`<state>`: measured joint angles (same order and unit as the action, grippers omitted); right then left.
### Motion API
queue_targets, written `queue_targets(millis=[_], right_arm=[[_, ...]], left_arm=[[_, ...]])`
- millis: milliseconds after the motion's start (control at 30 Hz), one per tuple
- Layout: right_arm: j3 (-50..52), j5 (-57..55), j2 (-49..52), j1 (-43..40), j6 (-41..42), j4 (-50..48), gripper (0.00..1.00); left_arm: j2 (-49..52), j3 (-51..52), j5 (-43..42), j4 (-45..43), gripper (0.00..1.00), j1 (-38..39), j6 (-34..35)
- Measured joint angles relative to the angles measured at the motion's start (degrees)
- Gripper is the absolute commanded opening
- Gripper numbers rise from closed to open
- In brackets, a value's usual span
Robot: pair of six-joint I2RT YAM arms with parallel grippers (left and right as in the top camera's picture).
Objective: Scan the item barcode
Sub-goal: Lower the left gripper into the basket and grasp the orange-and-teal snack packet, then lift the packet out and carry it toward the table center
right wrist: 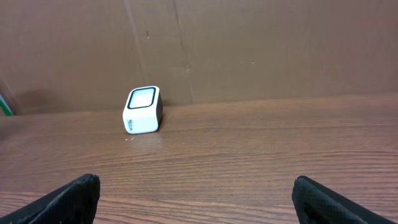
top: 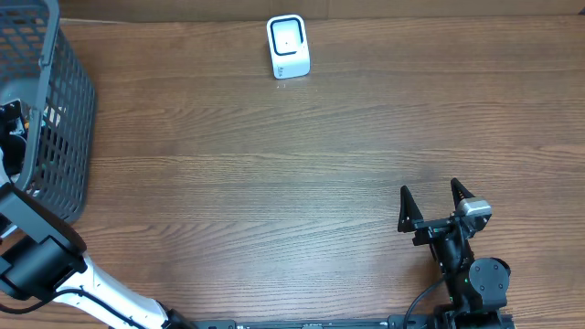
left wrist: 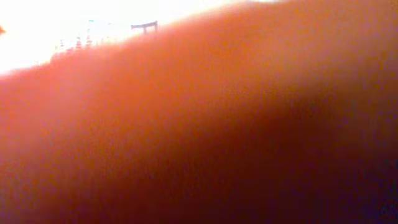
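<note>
A blurred orange-red surface (left wrist: 199, 124), pressed close to the lens, fills the left wrist view, and I cannot tell what it is. My left gripper (top: 9, 128) reaches into the dark mesh basket (top: 64, 110) at the table's left edge. Its fingers are hidden, so open or shut cannot be told. The white barcode scanner (top: 288, 47) stands at the back centre of the table, and the right wrist view shows the scanner (right wrist: 142, 110) ahead and to the left. My right gripper (top: 430, 187) is held raised at the front right, and there the gripper (right wrist: 196, 182) is wide open and holds nothing.
The brown wooden table (top: 274, 183) stretches between the basket and the right arm. A brown cardboard wall (right wrist: 249, 50) stands behind the scanner. The left arm's white link (top: 101, 292) crosses the front left corner.
</note>
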<state>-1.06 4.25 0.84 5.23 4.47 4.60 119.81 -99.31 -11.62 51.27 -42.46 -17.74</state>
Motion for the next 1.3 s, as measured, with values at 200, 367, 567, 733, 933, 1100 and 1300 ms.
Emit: queue_targets(millis=[200,367,567,733,933,1100,1300], right_arm=[[0.0,0.0,0.0,0.0,0.0,0.0,1.00],[0.0,0.0,0.0,0.0,0.0,0.0,1.00],[0.0,0.0,0.0,0.0,0.0,0.0,1.00],[0.0,0.0,0.0,0.0,0.0,0.0,1.00],[0.0,0.0,0.0,0.0,0.0,0.0,1.00],[0.0,0.0,0.0,0.0,0.0,0.0,1.00],[0.0,0.0,0.0,0.0,0.0,0.0,1.00]], left_arm=[[0.0,-9.1,0.6,5.1,0.48,0.0,1.7],[-1.7,-17.0,0.6,9.8,0.49,0.0,6.0],[-10.5,-19.3,0.5,10.8,0.49,0.0,11.7],[-19.9,-20.1,-1.8,12.0,0.47,0.0,16.2],[-30.1,-20.9,-3.8,17.8,0.45,2.9,19.4],[-34.9,-21.0,-4.4,24.7,0.42,11.0,20.0],[-36.3,-21.0,-3.3,33.1,0.38,21.9,20.3]])
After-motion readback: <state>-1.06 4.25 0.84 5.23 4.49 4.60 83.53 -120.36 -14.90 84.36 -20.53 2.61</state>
